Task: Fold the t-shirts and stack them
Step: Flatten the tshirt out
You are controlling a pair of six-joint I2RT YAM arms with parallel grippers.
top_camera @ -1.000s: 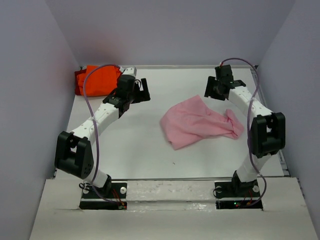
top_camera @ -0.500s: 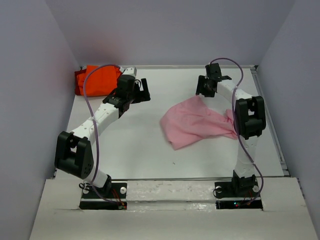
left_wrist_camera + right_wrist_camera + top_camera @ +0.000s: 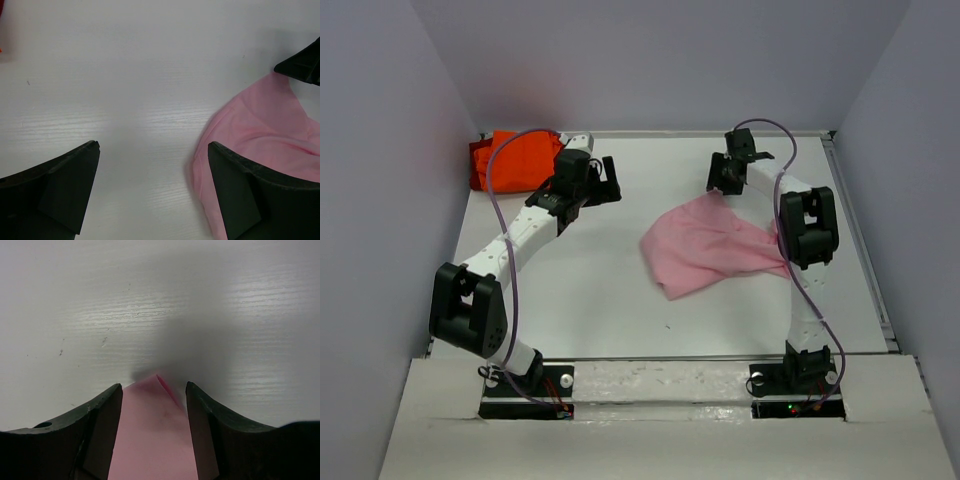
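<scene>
The right gripper (image 3: pixel 152 390) has swung in over the pink t-shirt (image 3: pixel 710 245); its far corner lies between the spread jaws, likely ready for pinching; the left gripper (image 3: pixel 604 181) hangs released.

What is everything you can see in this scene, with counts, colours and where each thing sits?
pink t-shirt: one, light pink, crumpled, right of the table's middle
orange t-shirts: a pile, number unclear, bright orange, far left corner
table: one, white
cables: two, purple, one looping along each arm
left arm: one, white with black joints, reaching toward the far left
right arm: one, white with black joints, reaching over the pink t-shirt
left end effector: one, black, open, above bare table
right end effector: one, black, open, straddling the pink t-shirt's far corner
</scene>
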